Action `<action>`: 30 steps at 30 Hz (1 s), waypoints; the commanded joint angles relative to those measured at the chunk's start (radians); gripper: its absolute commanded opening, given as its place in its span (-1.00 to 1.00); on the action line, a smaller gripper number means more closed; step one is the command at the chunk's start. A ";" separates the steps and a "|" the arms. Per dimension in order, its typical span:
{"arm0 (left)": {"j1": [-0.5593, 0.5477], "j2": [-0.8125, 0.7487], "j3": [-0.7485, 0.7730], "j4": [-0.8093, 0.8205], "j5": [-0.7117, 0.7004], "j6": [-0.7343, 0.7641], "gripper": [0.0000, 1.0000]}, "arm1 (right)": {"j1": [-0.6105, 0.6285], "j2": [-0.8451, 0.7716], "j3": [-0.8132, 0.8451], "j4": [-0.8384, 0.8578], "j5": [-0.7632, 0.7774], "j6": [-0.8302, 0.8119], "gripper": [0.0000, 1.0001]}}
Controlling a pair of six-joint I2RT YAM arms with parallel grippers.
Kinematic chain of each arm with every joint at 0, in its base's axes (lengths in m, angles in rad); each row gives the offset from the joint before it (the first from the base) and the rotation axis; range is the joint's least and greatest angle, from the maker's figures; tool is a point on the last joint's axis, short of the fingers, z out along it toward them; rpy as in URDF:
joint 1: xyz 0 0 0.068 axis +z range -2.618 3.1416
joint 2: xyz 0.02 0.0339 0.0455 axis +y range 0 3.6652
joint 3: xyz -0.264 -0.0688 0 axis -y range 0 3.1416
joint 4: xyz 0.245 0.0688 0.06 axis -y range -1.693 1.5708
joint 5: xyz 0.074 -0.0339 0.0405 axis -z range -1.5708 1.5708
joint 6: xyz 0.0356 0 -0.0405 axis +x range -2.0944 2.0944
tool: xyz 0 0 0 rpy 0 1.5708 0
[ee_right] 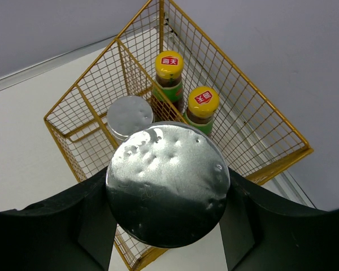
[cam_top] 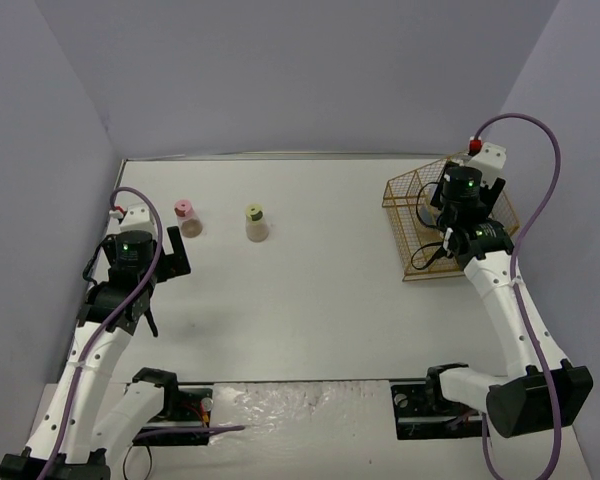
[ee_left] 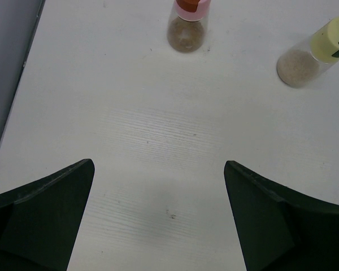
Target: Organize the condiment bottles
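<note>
My right gripper is shut on a clear silver-lidded jar and holds it above the yellow wire basket. Inside the basket stand a second silver-lidded jar and two dark yellow-capped bottles. In the top view my right gripper is over the basket at the right. The pink-capped shaker and the yellow-green-capped shaker stand on the table at the back left. My left gripper is open and empty, just short of both shakers.
The white table is walled in grey on three sides. The basket sits against the right wall. The left wall is close to my left arm.
</note>
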 commanded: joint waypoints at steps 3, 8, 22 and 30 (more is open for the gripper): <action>0.011 0.005 0.018 0.045 0.018 0.003 0.94 | -0.067 -0.001 0.011 0.088 -0.016 0.053 -0.91; 0.011 0.002 0.015 0.044 0.019 0.003 0.94 | -0.110 0.044 -0.052 0.102 -0.060 0.084 -0.90; 0.011 0.013 0.016 0.045 0.030 0.002 0.94 | -0.135 0.151 -0.147 0.157 -0.124 0.120 -0.01; 0.011 0.018 0.016 0.042 0.031 0.002 0.94 | -0.135 0.137 -0.145 0.156 -0.141 0.118 0.63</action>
